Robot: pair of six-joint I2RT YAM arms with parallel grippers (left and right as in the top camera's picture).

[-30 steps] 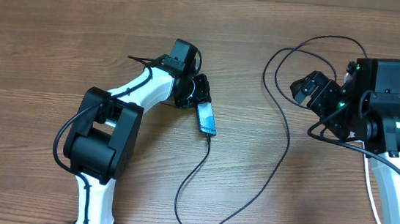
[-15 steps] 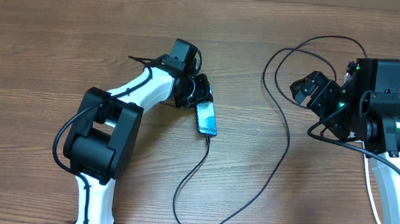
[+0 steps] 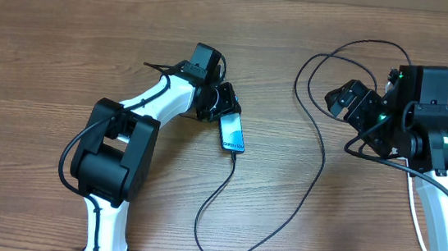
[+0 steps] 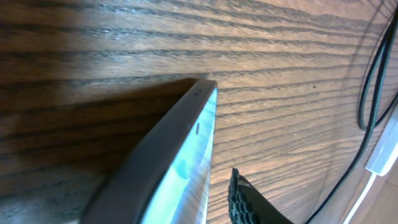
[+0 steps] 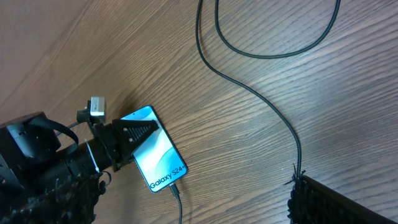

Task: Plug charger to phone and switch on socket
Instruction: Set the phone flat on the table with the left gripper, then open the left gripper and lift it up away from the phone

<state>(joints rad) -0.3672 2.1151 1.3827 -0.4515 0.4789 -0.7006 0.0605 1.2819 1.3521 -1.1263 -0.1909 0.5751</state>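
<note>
One end of phone sits rt at left pincer tips.

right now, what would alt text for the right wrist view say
A phone with a light blue screen reading Galaxy S24+ on a wooden table, with the left gripper at its upper end. The thin black charger cable meets its lower end, and another stretch curves across the wood above.
</note>
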